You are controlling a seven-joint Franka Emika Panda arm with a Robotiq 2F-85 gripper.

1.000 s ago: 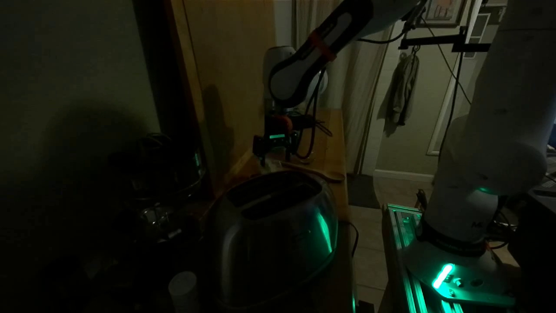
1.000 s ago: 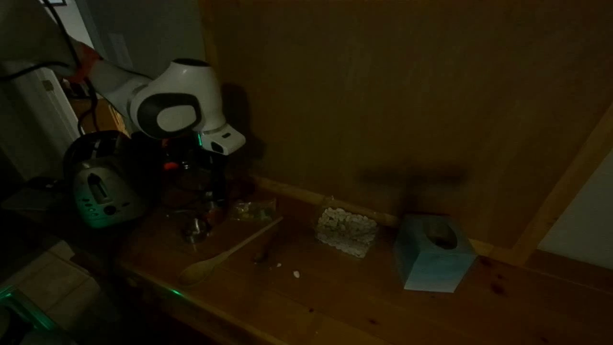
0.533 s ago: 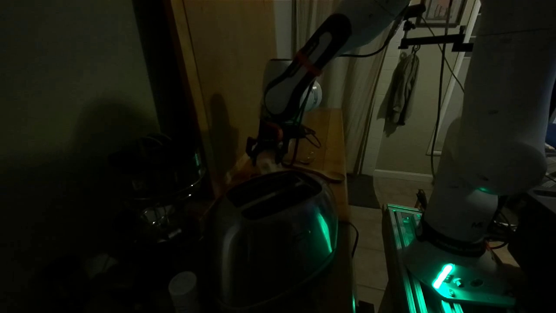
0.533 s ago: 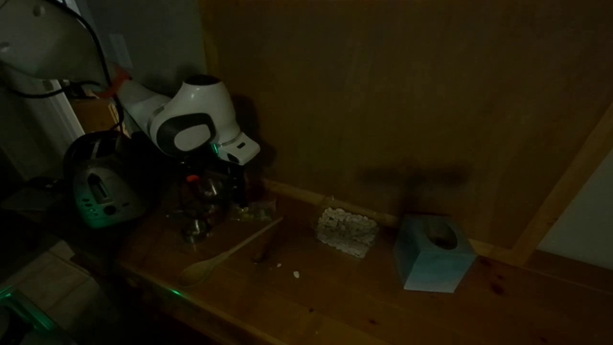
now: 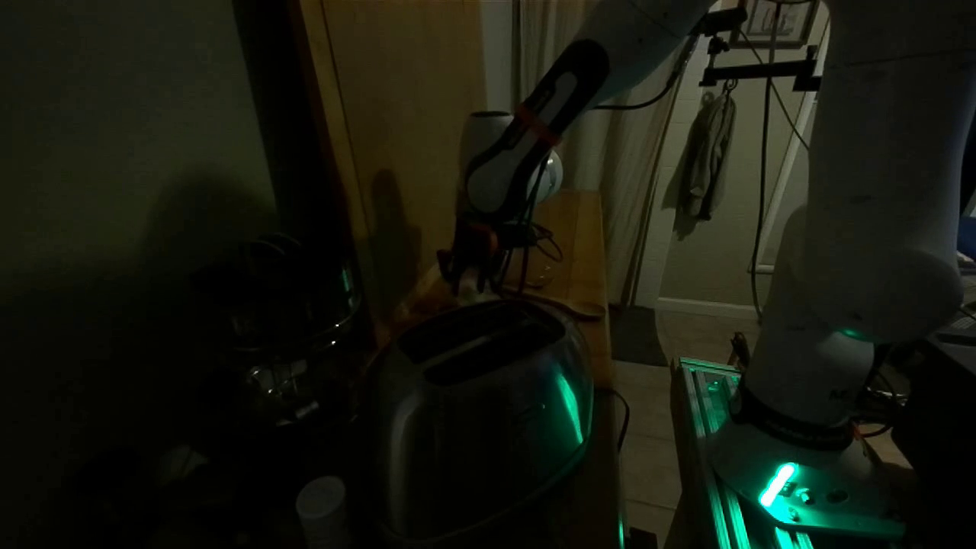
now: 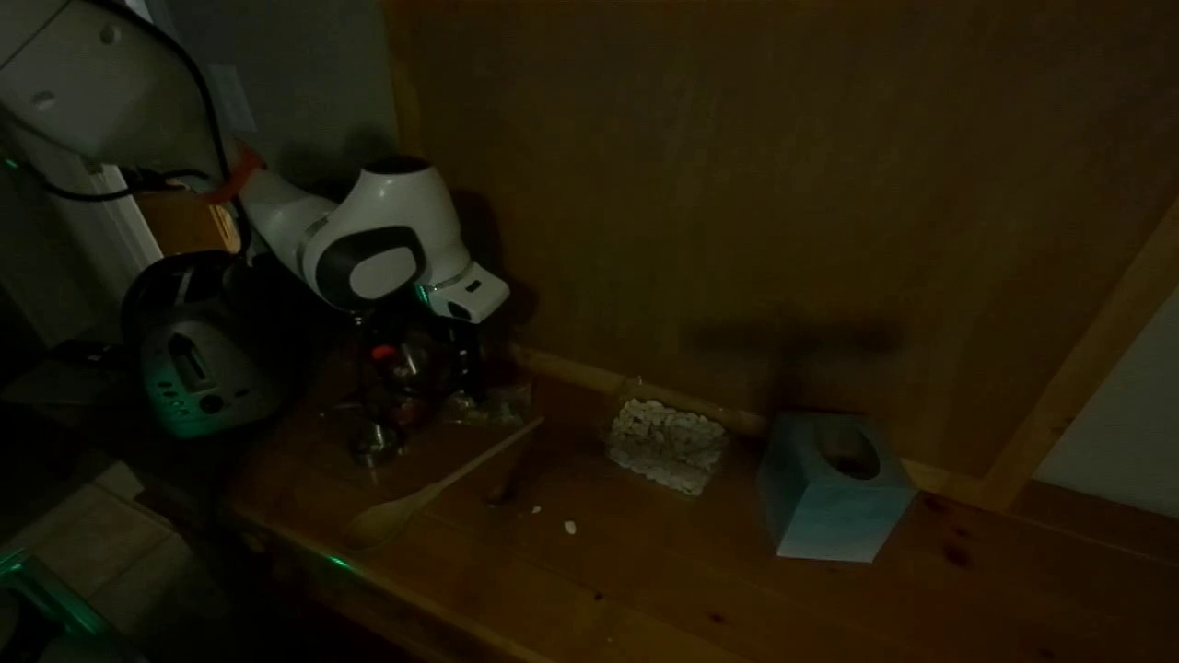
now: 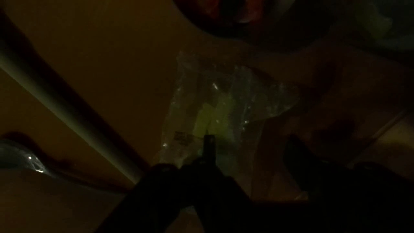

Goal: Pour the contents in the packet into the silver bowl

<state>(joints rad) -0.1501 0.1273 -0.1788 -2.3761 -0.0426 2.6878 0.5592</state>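
Note:
The packet (image 7: 220,113) is a small clear, pale plastic packet with yellowish pieces inside, lying flat in the wrist view. It also shows in an exterior view (image 6: 507,402), partly behind the gripper. My gripper (image 7: 250,145) points down just over it, with its jaws partly open and nothing between them. The left fingertip covers part of the packet; the right one lies beyond its right edge. I cannot tell whether they touch it. The gripper also shows in an exterior view (image 5: 469,288). A small shiny silver vessel, apparently the silver bowl (image 6: 376,442), stands near the packet.
A wooden spoon (image 6: 414,502) lies in front; its handle shows in the wrist view (image 7: 71,113), near a metal spoon (image 7: 19,155). A dark round thing with red (image 7: 226,16) lies above the packet. A toaster (image 6: 203,359), clear container of white pieces (image 6: 668,447) and tissue box (image 6: 834,488) stand around.
The arm has moved down, and to the right in one of the exterior views, bringing the gripper low over the packet. The movement is smaller in the last half second. The table objects stay put.

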